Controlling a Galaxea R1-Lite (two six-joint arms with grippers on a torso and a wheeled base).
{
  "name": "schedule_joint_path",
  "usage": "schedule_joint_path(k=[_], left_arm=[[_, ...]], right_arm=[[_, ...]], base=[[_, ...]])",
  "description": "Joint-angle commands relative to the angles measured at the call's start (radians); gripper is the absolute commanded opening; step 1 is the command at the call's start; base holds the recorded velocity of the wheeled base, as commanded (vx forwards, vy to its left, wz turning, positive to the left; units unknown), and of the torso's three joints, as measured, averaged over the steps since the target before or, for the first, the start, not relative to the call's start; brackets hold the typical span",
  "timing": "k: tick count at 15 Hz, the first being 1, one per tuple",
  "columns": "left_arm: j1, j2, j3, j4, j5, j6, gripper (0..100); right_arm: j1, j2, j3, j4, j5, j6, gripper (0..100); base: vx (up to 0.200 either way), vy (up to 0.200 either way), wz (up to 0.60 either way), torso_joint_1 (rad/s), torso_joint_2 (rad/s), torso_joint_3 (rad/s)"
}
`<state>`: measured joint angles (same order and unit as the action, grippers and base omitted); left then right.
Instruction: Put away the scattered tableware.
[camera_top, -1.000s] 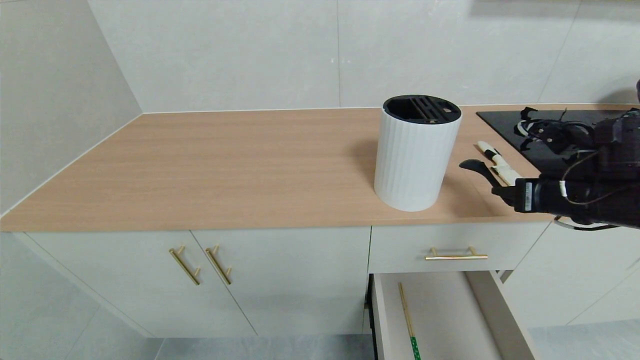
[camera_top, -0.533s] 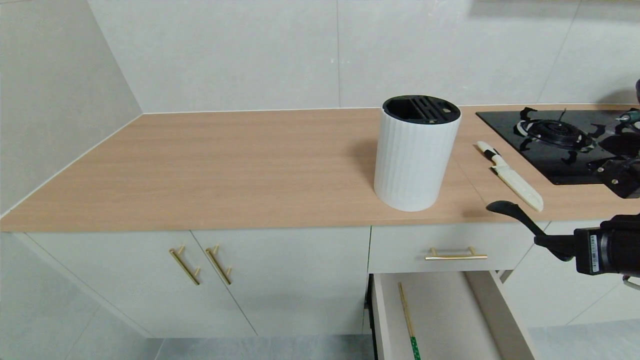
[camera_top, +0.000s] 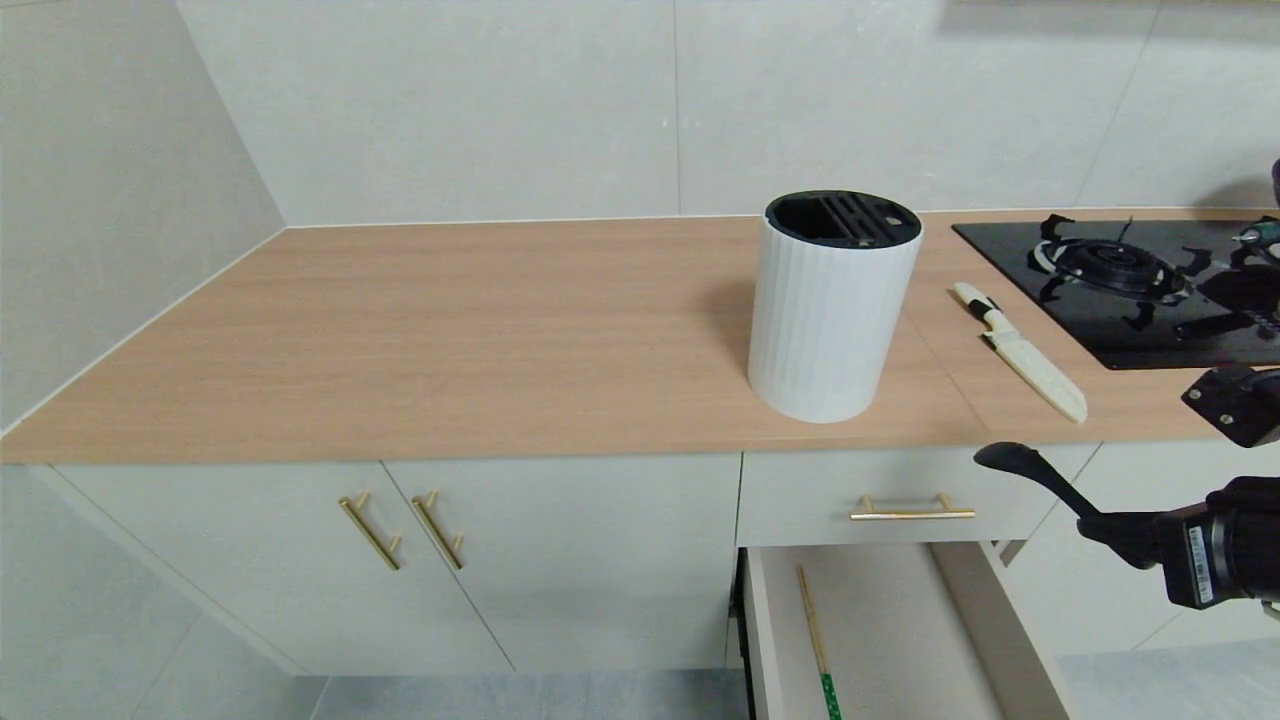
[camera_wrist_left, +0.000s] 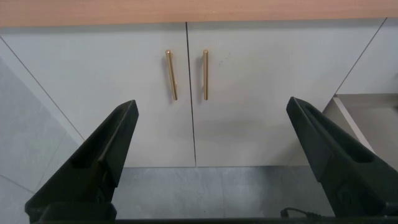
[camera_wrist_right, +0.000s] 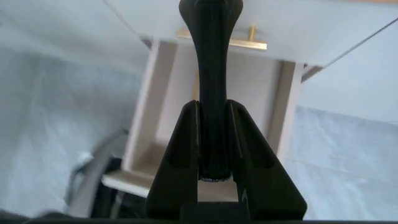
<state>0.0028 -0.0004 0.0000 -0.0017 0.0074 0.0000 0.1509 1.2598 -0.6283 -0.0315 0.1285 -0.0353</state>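
Black spoon (camera_top: 1012, 466) clamped by handle in right pincer (camera_wrist_right: 213, 124), off front edge of worktop (camera_top: 450, 340), near open drawer (camera_top: 965, 610). Knife (camera_top: 1020, 350) lay on worktop beside white holder (camera_top: 830, 310). 1 chopstick (camera_top: 815, 630) in drawer. Left pincer (camera_wrist_left: 211, 155) spread wide.

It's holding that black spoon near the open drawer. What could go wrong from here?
The right gripper clamps the black spoon by its handle end only, so it may twist or slip. The spoon hangs above the open drawer; released from there, it could strike a wall or bounce to the floor. The knife lies near the countertop edge beside that arm; a bump might knock it off.
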Motion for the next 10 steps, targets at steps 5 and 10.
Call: schedule_joint_path(k=[5,10], left_arm=[[0.000,0.000,0.000,-0.001,0.000,0.000,100],[0.000,0.000,0.000,0.000,0.000,0.000,100]], right_arm=[[0.004,0.000,0.036,-0.005,0.000,-0.044,0],[0.010,0.004,0.050,-0.007,0.000,-0.066,0]], base=[[0.000,0.000,0.00,-0.124,0.27,0.145],[0.000,0.000,0.00,-0.223,0.49,0.259]])
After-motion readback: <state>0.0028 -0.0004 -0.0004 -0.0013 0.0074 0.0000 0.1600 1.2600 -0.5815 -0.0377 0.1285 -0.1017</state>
